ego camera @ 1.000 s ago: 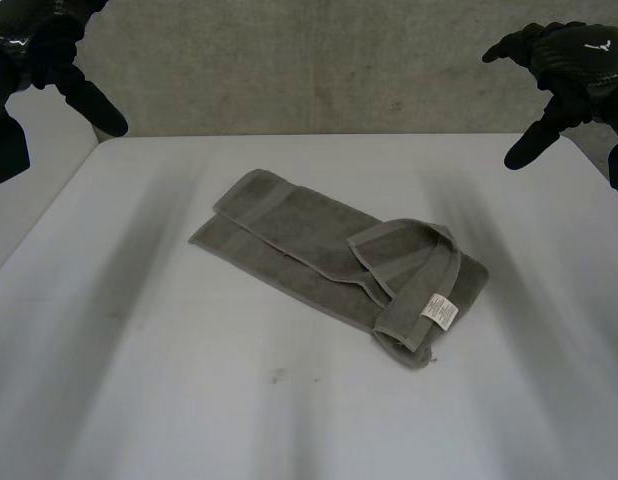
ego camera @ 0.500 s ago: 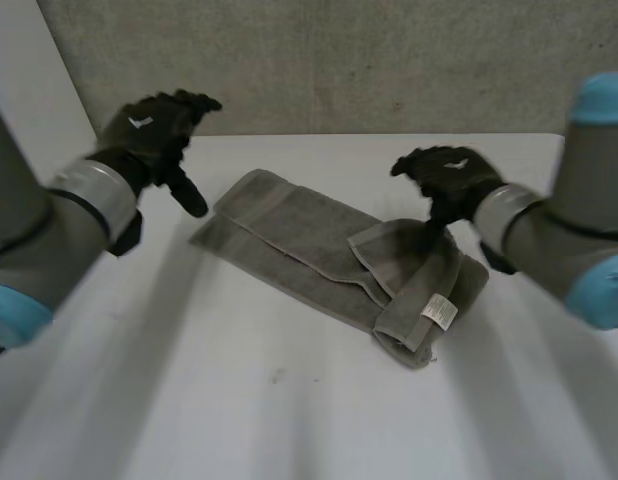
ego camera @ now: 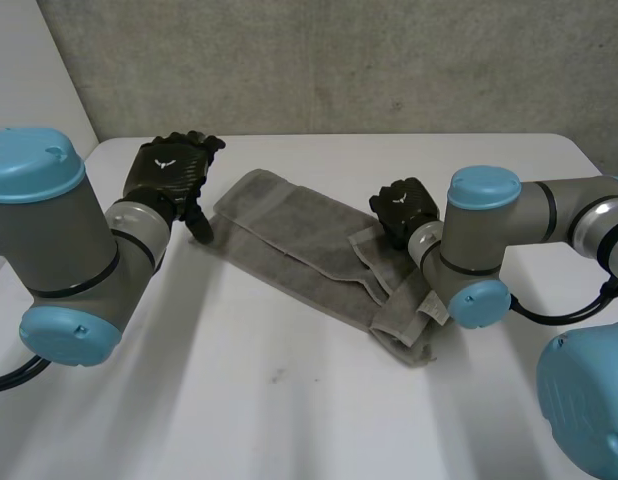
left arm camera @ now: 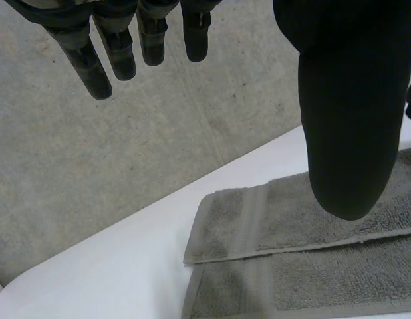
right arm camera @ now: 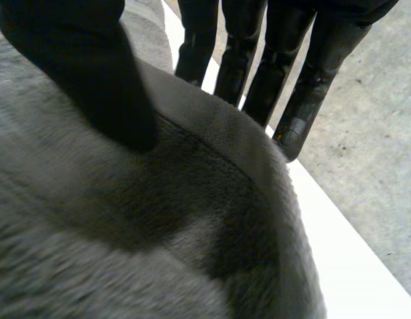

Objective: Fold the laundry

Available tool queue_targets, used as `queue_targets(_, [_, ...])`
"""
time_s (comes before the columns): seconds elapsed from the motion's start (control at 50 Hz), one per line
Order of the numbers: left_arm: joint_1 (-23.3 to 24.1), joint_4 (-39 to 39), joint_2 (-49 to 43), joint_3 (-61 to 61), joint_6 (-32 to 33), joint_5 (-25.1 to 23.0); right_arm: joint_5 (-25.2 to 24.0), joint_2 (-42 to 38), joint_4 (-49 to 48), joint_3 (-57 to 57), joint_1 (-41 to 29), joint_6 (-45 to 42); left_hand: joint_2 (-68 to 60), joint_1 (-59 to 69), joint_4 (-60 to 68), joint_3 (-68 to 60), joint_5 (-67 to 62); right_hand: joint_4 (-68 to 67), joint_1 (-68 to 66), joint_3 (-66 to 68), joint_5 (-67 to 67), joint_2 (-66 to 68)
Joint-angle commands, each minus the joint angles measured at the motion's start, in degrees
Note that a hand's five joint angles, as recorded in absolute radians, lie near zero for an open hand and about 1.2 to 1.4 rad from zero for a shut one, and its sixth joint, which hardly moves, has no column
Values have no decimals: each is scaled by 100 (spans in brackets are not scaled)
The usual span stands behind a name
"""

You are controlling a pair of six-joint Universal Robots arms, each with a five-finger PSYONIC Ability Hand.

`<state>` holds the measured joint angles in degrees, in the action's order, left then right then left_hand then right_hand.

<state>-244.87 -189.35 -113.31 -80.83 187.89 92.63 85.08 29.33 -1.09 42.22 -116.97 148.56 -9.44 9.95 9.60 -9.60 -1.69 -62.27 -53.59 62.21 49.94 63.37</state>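
A grey towel [ego camera: 299, 235] lies partly folded in a long strip on the white table [ego camera: 239, 400], with a flap doubled back at its right end. My left hand [ego camera: 174, 170] hovers open just off the towel's left end; in the left wrist view its fingers [left arm camera: 106, 60] and thumb are spread above the towel's corner [left arm camera: 292, 226]. My right hand [ego camera: 401, 205] is on the doubled-back flap. In the right wrist view a ridge of the towel [right arm camera: 159, 232] rises between the thumb and the fingers [right arm camera: 298, 100], pinched there.
A concrete wall [ego camera: 339, 60] runs behind the table's far edge. My right arm [ego camera: 479, 250] reaches over the towel's right end and hides part of it. My left arm [ego camera: 59, 250] stands over the table's left side.
Both arms have swung down from high at the sides to the towel. The left hand has come to the left end, and the right hand has closed on the flap.
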Motion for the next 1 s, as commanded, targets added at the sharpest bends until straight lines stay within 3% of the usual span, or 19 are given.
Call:
queue_targets(0.02, [1,-6,-7,-3,-7,1,8,957,-14,119,-141,120,-94,43,78,-79,131,-1773,-2641,1779,2006,1663])
queue_targets(0.24, [9,-119,-42,-3,-51,-8,-298,3304,-23,1155,-150,885,-56,5,40,-40,169,-1773,-2641,1779,2006,1663])
queue_targets(0.38, [18,-507,-218,-12,-147,-87,-510,4141,-14,1850,-89,938,-56,5,40,-40,169,-1773,-2641,1779,2006,1663])
queue_targets(0.56, [27,-621,-788,251,-726,-780,-536,5291,30,2615,-168,973,-56,5,40,-40,169,-1773,-2641,1779,2006,1663])
queue_targets(0.76, [53,-612,-1580,717,-965,-1212,-861,6005,21,2949,-89,1561,-78,26,61,-62,148,-1773,-2641,1779,2006,1663])
queue_targets(0.9, [360,-656,-2124,822,-991,-1704,-994,6252,21,3046,-89,1773,-78,26,61,-62,148,-1773,-2641,1779,2006,1663])
queue_targets(1.0, [597,-718,-2449,1243,-1017,-1669,-1002,6445,12,3125,-89,1896,-161,110,145,-146,64,-1773,-2641,1779,2006,1663])
